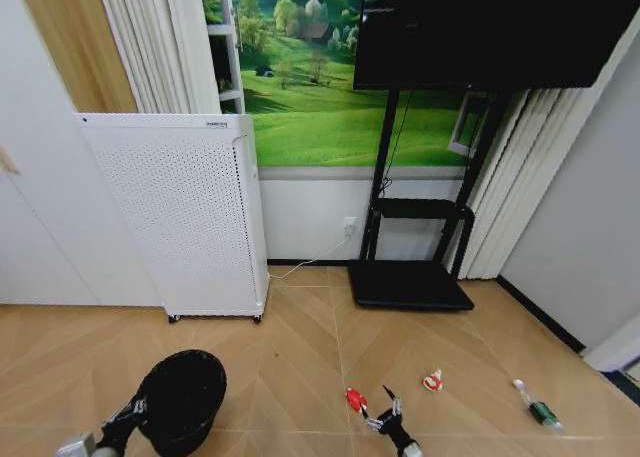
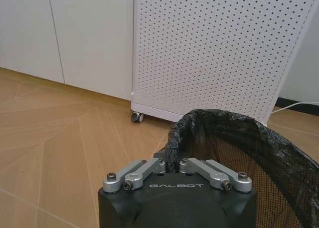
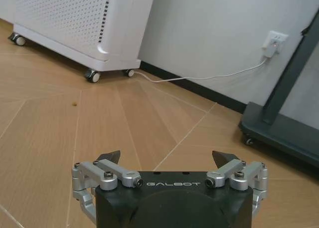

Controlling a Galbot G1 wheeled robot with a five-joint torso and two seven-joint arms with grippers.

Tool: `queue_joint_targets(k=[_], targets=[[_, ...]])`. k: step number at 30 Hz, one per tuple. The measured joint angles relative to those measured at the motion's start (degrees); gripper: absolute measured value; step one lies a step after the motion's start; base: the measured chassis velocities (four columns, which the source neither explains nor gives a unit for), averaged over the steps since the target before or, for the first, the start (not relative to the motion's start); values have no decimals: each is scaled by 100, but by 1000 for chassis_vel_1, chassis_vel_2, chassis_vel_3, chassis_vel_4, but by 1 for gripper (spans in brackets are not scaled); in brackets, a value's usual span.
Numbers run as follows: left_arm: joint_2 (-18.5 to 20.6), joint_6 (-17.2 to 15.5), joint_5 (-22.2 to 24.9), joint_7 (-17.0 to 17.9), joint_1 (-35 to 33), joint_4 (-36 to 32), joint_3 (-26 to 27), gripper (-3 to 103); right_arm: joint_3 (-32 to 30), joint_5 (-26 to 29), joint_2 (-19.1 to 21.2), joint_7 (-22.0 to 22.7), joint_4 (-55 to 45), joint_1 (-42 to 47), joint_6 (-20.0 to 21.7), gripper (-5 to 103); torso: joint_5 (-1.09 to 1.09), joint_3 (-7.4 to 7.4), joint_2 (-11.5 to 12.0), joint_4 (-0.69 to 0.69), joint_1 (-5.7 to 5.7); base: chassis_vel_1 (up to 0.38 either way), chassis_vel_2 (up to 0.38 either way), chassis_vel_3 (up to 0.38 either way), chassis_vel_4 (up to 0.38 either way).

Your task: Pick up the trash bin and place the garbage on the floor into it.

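Gripping the rim of the trash bin (image 1: pixel 182 399), the left gripper (image 1: pixel 137 410) is clenched on the bin's black liner edge at the lower left of the head view; the left wrist view is showing its fingers (image 2: pixel 145 168) pinched together over the rim (image 2: pixel 175 147). Whether the bin is already lifted clear of the floor (image 1: pixel 300 337) cannot be told, so the first part of the job is looking at least begun, with the grasp made.

None of the garbage is in the bin yet, as far as the pictures are showing. A crumpled red wrapper (image 1: pixel 355 399) is lying just beside the right gripper (image 1: pixel 388 409), whose jaws are standing spread and holding nothing (the right wrist view is showing the two black fingertips (image 3: pixel 109 156) well apart over bare wood). A second red-and-white piece (image 1: pixel 432 381) is lying a little farther to the right, and a clear bottle with a green label (image 1: pixel 540 410) is lying farther right again, near the wall. All three pieces are still waiting to be collected.

Around the work, a white perforated cabinet (image 1: pixel 185 217) on casters is standing behind the bin, a black screen stand (image 1: pixel 410 282) is standing against the back wall, and a white cable (image 3: pixel 199 78) is running along the skirting to a socket (image 3: pixel 274 41). Nothing is lying between the open gripper and the nearest wrapper, so I am judging the way to it clear.
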State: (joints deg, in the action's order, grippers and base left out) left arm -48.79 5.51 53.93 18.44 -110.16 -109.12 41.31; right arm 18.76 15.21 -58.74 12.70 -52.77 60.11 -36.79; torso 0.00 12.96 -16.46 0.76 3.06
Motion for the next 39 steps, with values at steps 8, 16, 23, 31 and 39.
queue_joint_targets(k=[8,16,23,31,39], targets=[[-386,63,-185,-96,-178,-34,140,6,333,269,-725,-1101,1732,-782,-543,100,-2,0,0,3,0,0,0,0,0],[-598,99,-322,-132,-265,-68,224,6,207,714,-1327,-2127,2839,-1449,-738,100,-2,0,0,-2,0,0,0,0,0],[-742,129,-402,-152,-291,-97,258,6,-51,766,-1488,-2598,3398,-1683,-715,100,-1,0,0,3,1,0,0,0,0],[-837,149,-459,-198,-316,-107,267,6,-498,730,-1595,-3060,3724,-1676,-620,100,-1,0,0,2,1,0,0,0,0],[-918,188,-521,-287,-302,-122,245,6,-929,627,-1687,-3327,4114,-1753,-230,100,-1,0,0,2,0,0,0,0,0]])
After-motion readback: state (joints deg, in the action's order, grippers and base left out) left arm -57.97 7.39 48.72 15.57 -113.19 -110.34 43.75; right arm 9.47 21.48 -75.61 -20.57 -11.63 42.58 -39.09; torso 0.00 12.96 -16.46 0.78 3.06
